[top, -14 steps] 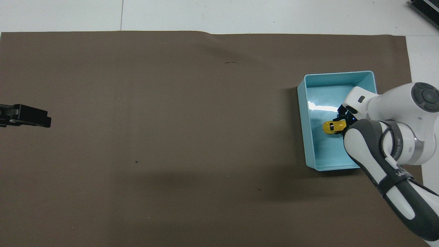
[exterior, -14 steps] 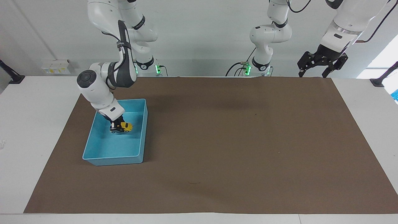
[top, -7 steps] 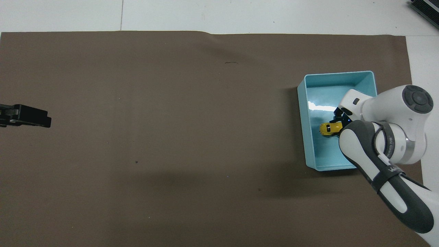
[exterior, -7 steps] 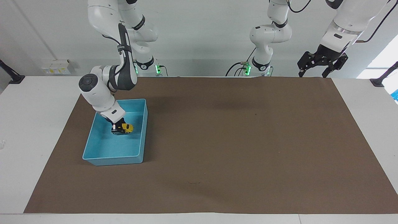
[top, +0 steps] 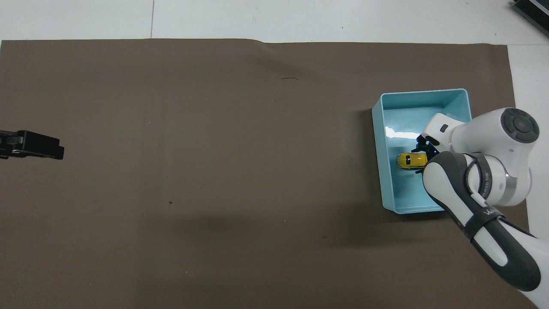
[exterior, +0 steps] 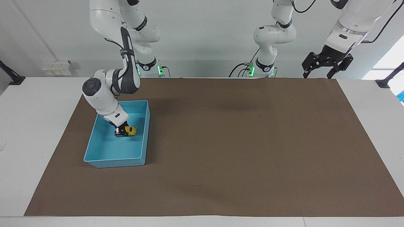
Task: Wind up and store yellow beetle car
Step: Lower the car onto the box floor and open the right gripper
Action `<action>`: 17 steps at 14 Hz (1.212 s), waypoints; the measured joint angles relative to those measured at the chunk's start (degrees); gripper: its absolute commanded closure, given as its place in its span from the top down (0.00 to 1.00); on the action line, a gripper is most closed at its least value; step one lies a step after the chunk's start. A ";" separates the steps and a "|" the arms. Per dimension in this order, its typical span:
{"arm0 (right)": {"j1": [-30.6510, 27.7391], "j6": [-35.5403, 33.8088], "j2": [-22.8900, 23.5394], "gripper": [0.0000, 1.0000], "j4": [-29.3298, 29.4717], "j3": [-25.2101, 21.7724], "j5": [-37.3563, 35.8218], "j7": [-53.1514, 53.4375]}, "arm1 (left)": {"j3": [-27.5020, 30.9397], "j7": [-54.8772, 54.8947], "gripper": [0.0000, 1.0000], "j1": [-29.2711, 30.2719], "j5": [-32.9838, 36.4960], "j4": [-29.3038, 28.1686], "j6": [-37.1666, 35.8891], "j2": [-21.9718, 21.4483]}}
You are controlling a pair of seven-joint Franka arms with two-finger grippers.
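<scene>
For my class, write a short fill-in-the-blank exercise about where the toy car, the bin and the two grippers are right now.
1. The yellow car is inside the ____ bin.
2. The gripper down in the bin at the car is the ____ gripper.
3. The left gripper hangs in the air with its fingers ____.
4. The bin stands on a ____ mat.

Missing words: blue; right; open; brown

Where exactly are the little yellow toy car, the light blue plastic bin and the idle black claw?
Yellow beetle toy car (exterior: pixel 128 129), facing view, on its roof.
Light blue plastic bin (exterior: pixel 114 163), facing view, on its front wall.
Left gripper (exterior: pixel 318 75), facing view, between its black fingertips.
</scene>
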 measured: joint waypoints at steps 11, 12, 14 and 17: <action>0.09 -1.37 -0.27 1.00 1.71 0.16 0.00 0.00 | 0.00 0.00 1.00 0.00 0.00 0.00 0.00 0.00; 0.17 -2.39 -0.46 1.00 2.76 0.24 0.00 0.00 | 0.00 0.00 1.00 0.00 0.00 0.00 0.00 0.00; 0.17 -4.39 -0.95 1.00 4.94 0.31 -0.01 0.00 | 0.00 0.00 1.00 0.00 0.00 0.00 0.00 0.00; 0.17 -7.53 -2.09 1.00 7.75 0.31 -0.02 -0.01 | 0.00 0.00 1.00 0.00 0.00 0.00 0.00 0.00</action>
